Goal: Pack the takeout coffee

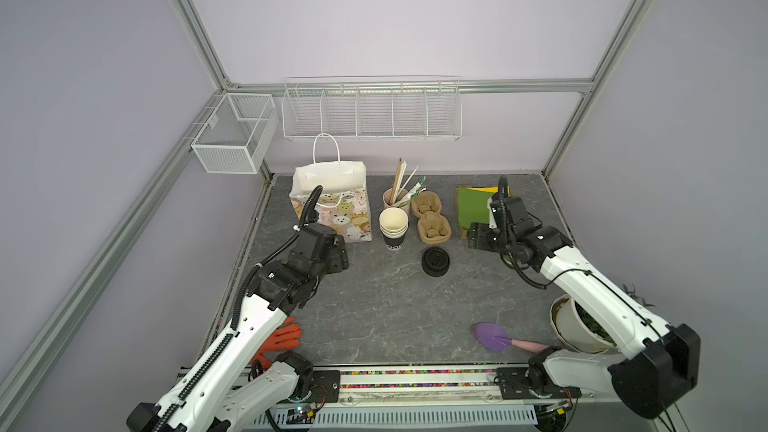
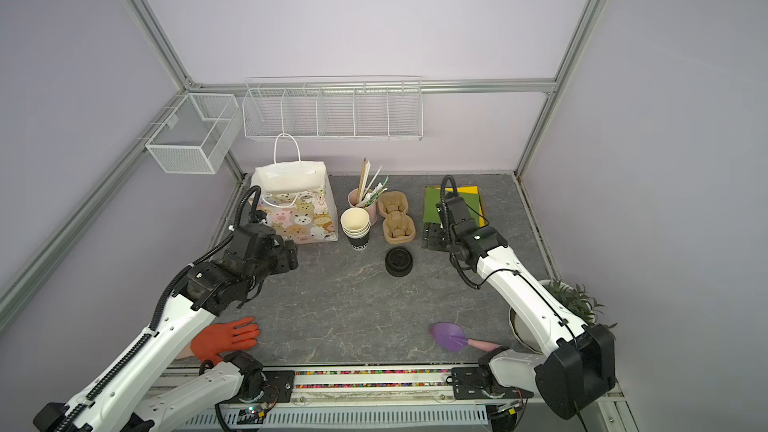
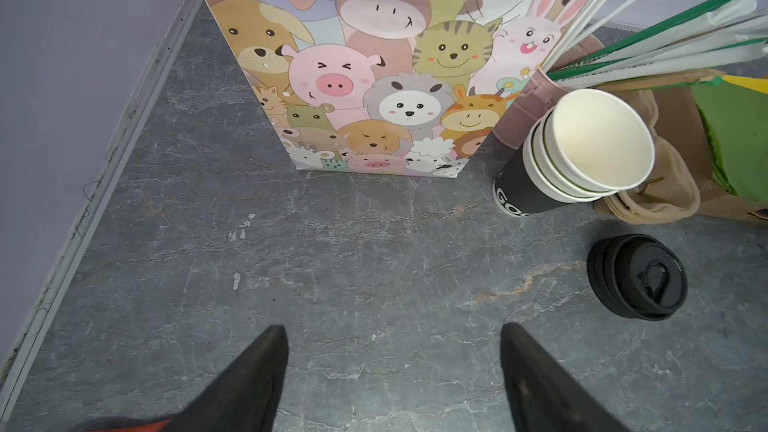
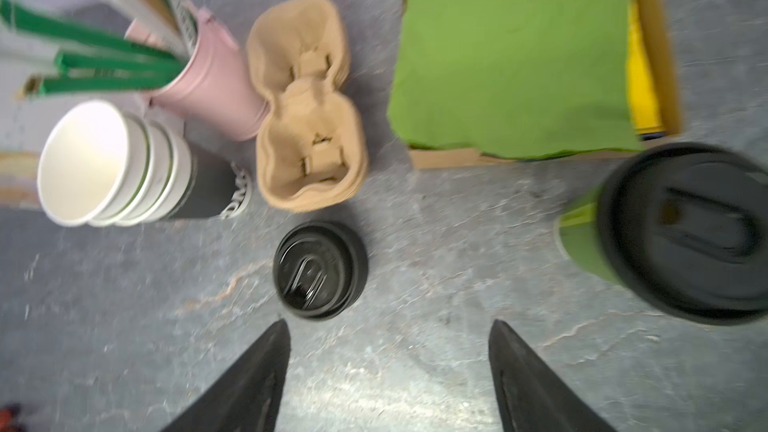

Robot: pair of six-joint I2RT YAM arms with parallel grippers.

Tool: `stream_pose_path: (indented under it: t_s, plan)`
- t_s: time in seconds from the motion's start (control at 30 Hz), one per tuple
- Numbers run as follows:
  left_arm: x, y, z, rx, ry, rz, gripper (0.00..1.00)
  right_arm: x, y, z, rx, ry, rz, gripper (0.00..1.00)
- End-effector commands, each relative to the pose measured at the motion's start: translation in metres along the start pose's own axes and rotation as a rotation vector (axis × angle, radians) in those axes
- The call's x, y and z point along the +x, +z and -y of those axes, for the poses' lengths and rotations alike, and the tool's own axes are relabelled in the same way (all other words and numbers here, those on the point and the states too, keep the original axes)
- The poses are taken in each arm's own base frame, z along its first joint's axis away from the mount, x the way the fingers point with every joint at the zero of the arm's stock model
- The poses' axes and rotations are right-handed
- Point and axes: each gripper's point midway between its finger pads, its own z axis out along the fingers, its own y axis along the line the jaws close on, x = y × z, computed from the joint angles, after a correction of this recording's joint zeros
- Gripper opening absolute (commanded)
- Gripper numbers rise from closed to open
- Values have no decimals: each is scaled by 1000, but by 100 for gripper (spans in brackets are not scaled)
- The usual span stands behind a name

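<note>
Under both claws lies a grey, marble-patterned bench (image 1: 395,317). Straight ahead of the left claw (image 3: 393,328), well clear of its tips, a tall paper gift bag printed with cartoon animals (image 3: 374,76) stands upright. That claw hovers over bare bench, its two black fingers spread wide with nothing between them.

Ahead of the right claw (image 4: 389,322), a shallow brown cardboard box of green and yellow paper napkins (image 4: 515,56) lies flat. In both top views the claw hangs by the box's near corner. This claw too is spread wide and holds nothing; its wrist view is somewhat blurred.

Farther out from its tips, a tan moulded-pulp two-cup carrier (image 4: 307,118) rests on the bench. Just beside the carrier stands a stack of black-sided paper cups with cream insides (image 4: 124,160), and behind both is a pink cup filled with wrapped straws (image 4: 212,85).

The takeout coffee (image 4: 673,234), a green tapered paper cup under a black round plastic lid, stands on the bench close beside the right claw. It is outside the claw's span, on the napkin-box side and just short of the box's edge, and neither finger touches it.

Smallest, a short stack of black plastic lids (image 4: 320,270) sits just ahead of one right fingertip, between the claw and the carrier.
</note>
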Motion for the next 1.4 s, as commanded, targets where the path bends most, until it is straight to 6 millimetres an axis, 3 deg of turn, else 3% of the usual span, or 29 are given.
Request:
stream_pose_path:
  t_s: [0.0, 0.17, 0.27, 0.47, 0.57, 1.0, 1.37]
  plan:
    - [4, 1, -5, -14, 13, -11, 81, 22, 18, -15, 4, -20, -40, 77]
    - [3, -1, -7, -20, 12, 5, 81, 65, 41, -51, -74, -39, -111, 73]
    - [4, 1, -6, -23, 17, -4, 81, 83, 48, -62, -57, -66, -141, 71]
    - [4, 1, -7, -29, 20, -4, 81, 127, 75, -73, -39, -59, -237, 67]
    - [4, 1, -8, -33, 20, -3, 81, 138, 87, -71, -20, -52, -261, 65]
    - [5, 2, -11, -50, 24, -8, 81, 139, 126, -70, 23, -58, -286, 61]
    - [8, -3, -13, -61, 23, -41, 81, 119, 146, -67, 28, -42, -278, 59]
